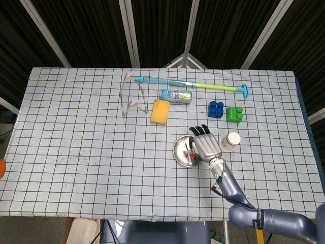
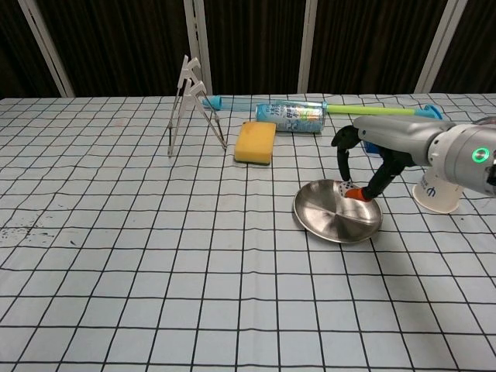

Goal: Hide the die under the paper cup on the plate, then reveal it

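My right hand (image 1: 204, 145) hovers over the right part of the round steel plate (image 1: 180, 150), back up in the head view. In the chest view this hand (image 2: 378, 149) points its fingers down and pinches the small white die (image 2: 341, 186) between a dark finger and the orange-tipped thumb, a little above the plate (image 2: 329, 215). The white paper cup (image 1: 231, 141) stands upside down on the cloth right of the plate, apart from it; my forearm partly hides the cup (image 2: 439, 191) in the chest view. Of my left hand only an orange tip shows, at the left edge of the head view.
Behind the plate are a yellow sponge (image 1: 160, 112), a lying can (image 1: 175, 95), a wire rack (image 1: 133, 96), a long blue-green toy (image 1: 193, 85), a blue block (image 1: 216, 109) and a green block (image 1: 234, 114). The checked tablecloth (image 1: 91, 152) stretches to the left.
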Motion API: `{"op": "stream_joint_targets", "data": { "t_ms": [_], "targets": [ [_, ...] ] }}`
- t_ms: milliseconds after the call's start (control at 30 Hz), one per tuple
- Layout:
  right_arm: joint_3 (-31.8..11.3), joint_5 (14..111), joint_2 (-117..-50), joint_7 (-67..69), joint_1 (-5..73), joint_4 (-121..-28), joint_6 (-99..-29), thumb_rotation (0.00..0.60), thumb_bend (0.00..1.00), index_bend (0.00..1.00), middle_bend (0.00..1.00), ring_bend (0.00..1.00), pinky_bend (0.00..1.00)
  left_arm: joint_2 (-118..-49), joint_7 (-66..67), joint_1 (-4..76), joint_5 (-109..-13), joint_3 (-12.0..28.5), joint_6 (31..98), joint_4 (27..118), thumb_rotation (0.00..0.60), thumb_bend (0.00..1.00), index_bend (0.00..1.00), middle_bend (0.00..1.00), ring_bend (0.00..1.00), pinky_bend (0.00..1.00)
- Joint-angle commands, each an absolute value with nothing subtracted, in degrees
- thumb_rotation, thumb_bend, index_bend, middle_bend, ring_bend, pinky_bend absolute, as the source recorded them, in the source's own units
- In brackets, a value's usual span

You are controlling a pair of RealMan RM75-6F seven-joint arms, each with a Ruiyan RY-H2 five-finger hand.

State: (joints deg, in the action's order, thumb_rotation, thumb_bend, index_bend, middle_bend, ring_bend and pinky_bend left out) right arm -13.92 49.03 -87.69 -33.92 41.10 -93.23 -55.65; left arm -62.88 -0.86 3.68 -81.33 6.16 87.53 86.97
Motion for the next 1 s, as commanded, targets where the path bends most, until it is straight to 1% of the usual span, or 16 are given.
{"op": "stream_joint_targets", "data": {
  "t_ms": [33, 533, 700, 733, 767, 833, 900, 933, 967, 1000],
  "targets": [
    [-13.25, 48.85, -88.93, -32.93, 41.68, -91.38, -55.04, 0.600, 0.41, 0.61, 0.16, 0.11, 0.00, -62.88, -0.82, 3.65, -81.30, 6.20, 87.62, 86.97, 0.600, 0.70, 0.22, 0.00, 0.00, 0.12],
    [-11.68, 50.54, -93.79, -27.44, 42.91, -81.45, -52.18, 0.600, 0.42, 0.61, 0.16, 0.11, 0.00, -63.09, 0.08, 3.71, -80.54, 6.46, 87.47, 87.00, 0.600, 0.70, 0.23, 0.00, 0.00, 0.12],
    [-11.45, 51.13, -94.52, -25.80, 42.80, -79.79, -51.64, 0.600, 0.41, 0.60, 0.16, 0.11, 0.00, -63.18, 0.25, 3.86, -80.39, 6.53, 87.22, 86.92, 0.600, 0.70, 0.22, 0.00, 0.00, 0.12],
    [-11.42, 51.39, -94.68, -25.53, 42.84, -79.30, -51.61, 0.600, 0.40, 0.58, 0.16, 0.11, 0.00, -63.23, 0.39, 3.93, -80.43, 6.50, 87.13, 86.90, 0.600, 0.70, 0.23, 0.00, 0.00, 0.12],
    [-11.41, 51.52, -94.78, -25.45, 42.86, -79.06, -51.65, 0.600, 0.36, 0.52, 0.16, 0.11, 0.00, -63.25, 0.46, 3.96, -80.45, 6.48, 87.09, 86.90, 0.600, 0.70, 0.22, 0.00, 0.00, 0.12],
    [-11.42, 51.84, -95.04, -25.21, 42.95, -78.37, -51.79, 0.600, 0.26, 0.39, 0.16, 0.10, 0.00, -63.32, 0.68, 4.00, -80.46, 6.44, 87.03, 86.91, 0.600, 0.70, 0.23, 0.00, 0.00, 0.12],
    [-11.45, 51.69, -95.04, -25.30, 43.01, -78.09, -51.88, 0.600, 0.15, 0.22, 0.15, 0.08, 0.00, -63.34, 0.77, 3.98, -80.38, 6.47, 87.06, 86.94, 0.600, 0.70, 0.23, 0.00, 0.00, 0.12],
    [-11.45, 51.63, -94.94, -25.52, 43.05, -78.07, -52.03, 0.600, 0.12, 0.16, 0.14, 0.07, 0.00, -63.33, 0.79, 3.95, -80.32, 6.50, 87.11, 86.95, 0.600, 0.70, 0.23, 0.00, 0.00, 0.12],
    [-11.46, 51.57, -94.80, -25.73, 43.06, -78.16, -52.21, 0.600, 0.09, 0.08, 0.13, 0.07, 0.00, -63.33, 0.80, 3.93, -80.27, 6.52, 87.13, 86.96, 0.600, 0.70, 0.23, 0.00, 0.00, 0.12],
    [-11.51, 51.50, -94.60, -25.96, 43.06, -78.31, -52.47, 0.600, 0.07, 0.04, 0.12, 0.06, 0.00, -63.33, 0.79, 3.93, -80.22, 6.54, 87.13, 86.96, 0.600, 0.70, 0.23, 0.00, 0.00, 0.12]
  ]
}}
